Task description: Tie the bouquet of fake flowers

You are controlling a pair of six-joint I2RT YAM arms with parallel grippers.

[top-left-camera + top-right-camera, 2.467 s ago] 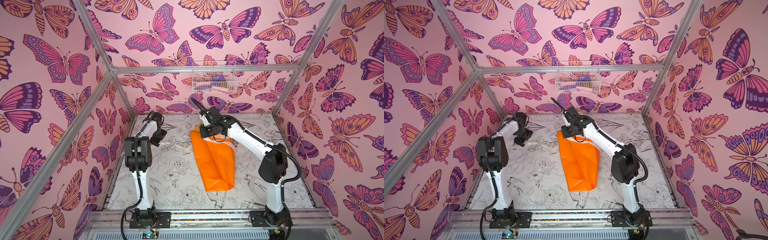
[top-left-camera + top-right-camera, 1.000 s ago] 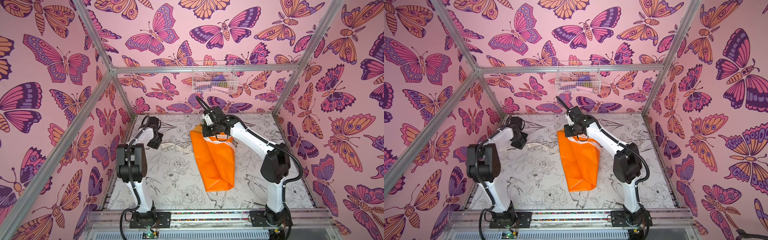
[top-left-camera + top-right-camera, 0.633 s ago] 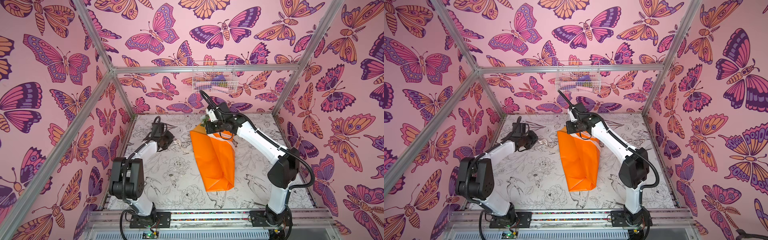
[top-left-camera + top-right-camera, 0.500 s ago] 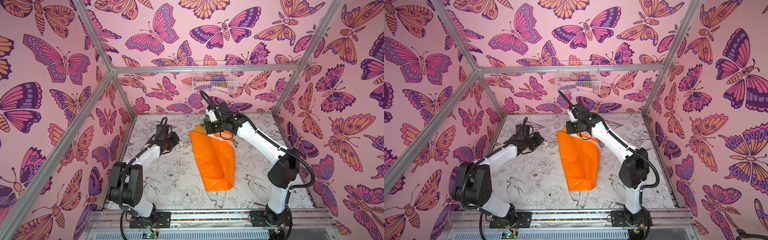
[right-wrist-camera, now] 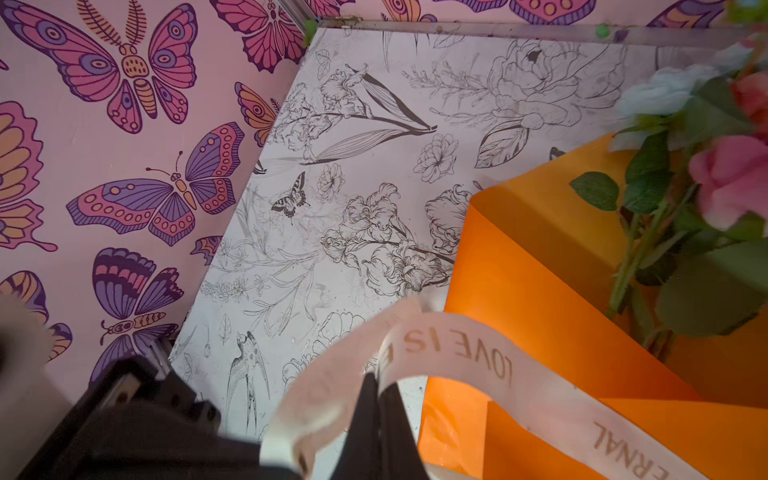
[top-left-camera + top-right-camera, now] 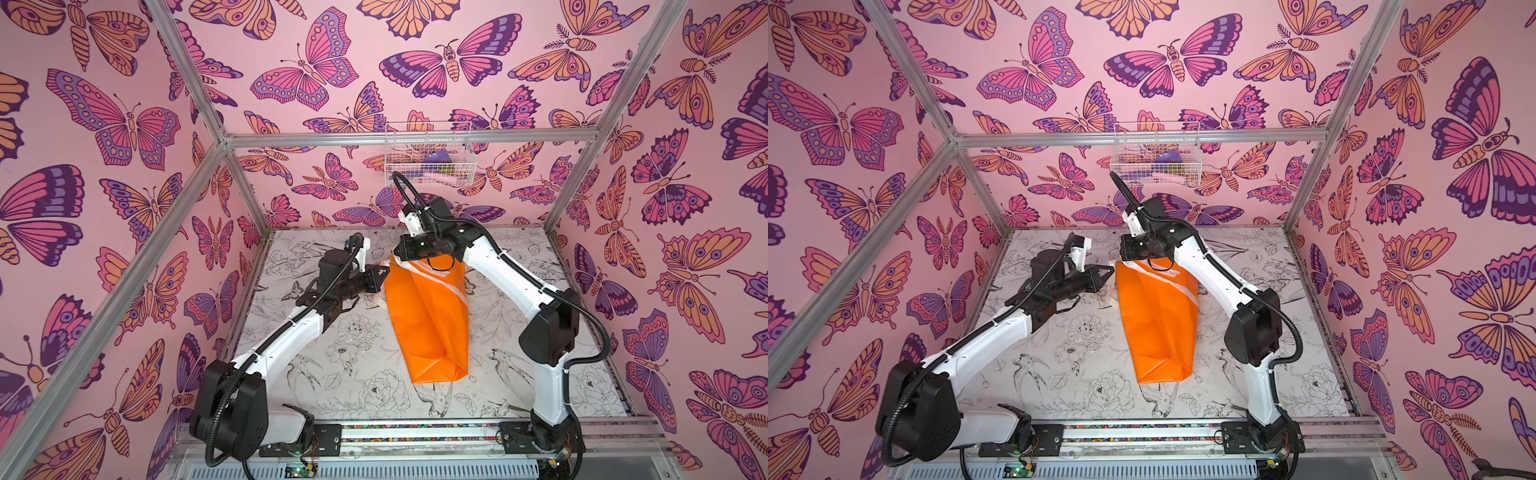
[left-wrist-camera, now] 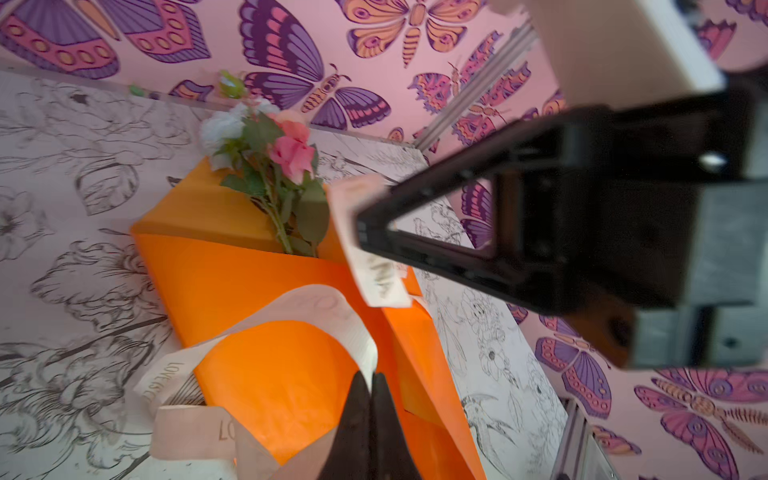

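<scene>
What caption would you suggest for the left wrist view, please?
Left hand and right hand each pinch the ribbon over the orange-wrapped bouquet.

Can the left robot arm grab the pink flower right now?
Probably not yet. The left gripper is shut on the cream ribbon, so its jaws aren't free, and the right gripper, pinching the ribbon too, crowds the way to the pink flower.

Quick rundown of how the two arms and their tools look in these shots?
Left arm and right arm: white link shells, bulky black joints, black ribbed cable hoses zip-tied along them. Left tool and right tool: black, tapering triangular open-frame fingers, white camera mount at the wrist. No markings legible.
</scene>
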